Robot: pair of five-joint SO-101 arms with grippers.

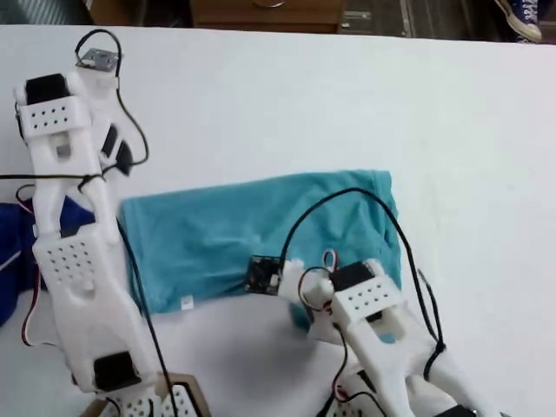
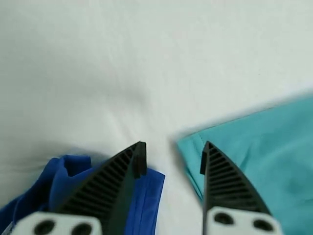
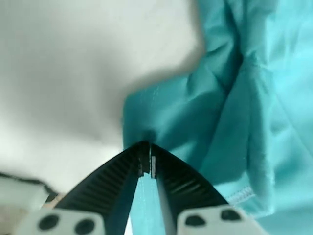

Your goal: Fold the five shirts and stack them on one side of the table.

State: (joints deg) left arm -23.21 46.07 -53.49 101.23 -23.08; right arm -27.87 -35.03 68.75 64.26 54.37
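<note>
A teal shirt [image 1: 261, 230] lies folded into a wide rectangle in the middle of the white table. My right gripper [image 3: 148, 159] is shut on a fold of the teal shirt [image 3: 220, 98] at its near edge, where the right arm [image 1: 369, 304] leans over it. A crumpled blue shirt [image 1: 13, 252] lies at the table's left edge, partly hidden by the left arm [image 1: 65, 174]. My left gripper [image 2: 172, 159] hangs open above bare table, between the blue shirt [image 2: 63, 176] and the left corner of the teal shirt [image 2: 264, 142], touching neither.
White table cloth [image 1: 347, 104] stretches bare across the far half and the right side. Black cables [image 1: 347, 200] loop over the teal shirt from the right arm. The table's far edge runs along the top of the high view.
</note>
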